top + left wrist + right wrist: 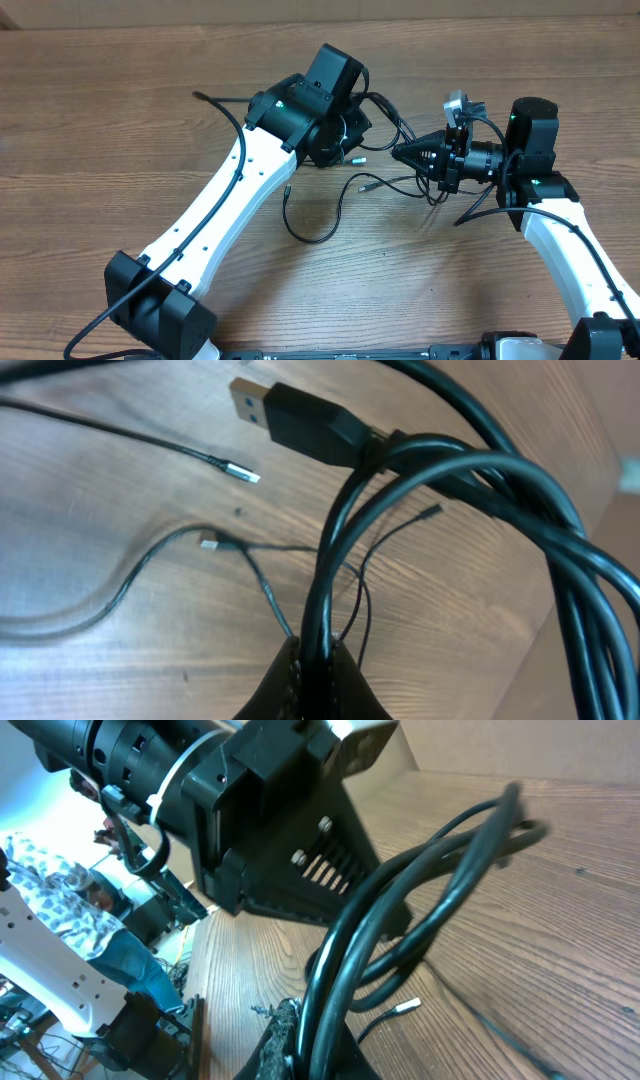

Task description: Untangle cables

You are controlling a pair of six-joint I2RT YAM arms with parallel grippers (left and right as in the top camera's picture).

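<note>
The cables are black cords bunched in loops (388,122) between my two grippers. In the left wrist view my left gripper (320,658) is shut on two thick strands (335,560) of the bundle, with a USB plug (290,415) near the top. My right gripper (322,1042) is shut on thick looped strands (400,900) of the same bundle. From overhead the left gripper (348,135) and the right gripper (404,153) face each other a short way apart. Thin strands (312,232) trail onto the wooden table.
Thin cords with small silver plugs (243,475) (209,542) lie loose on the table (120,120) below the bundle. The left arm's black wrist housing (270,820) looms close in the right wrist view. A cardboard wall (500,8) runs along the table's far edge.
</note>
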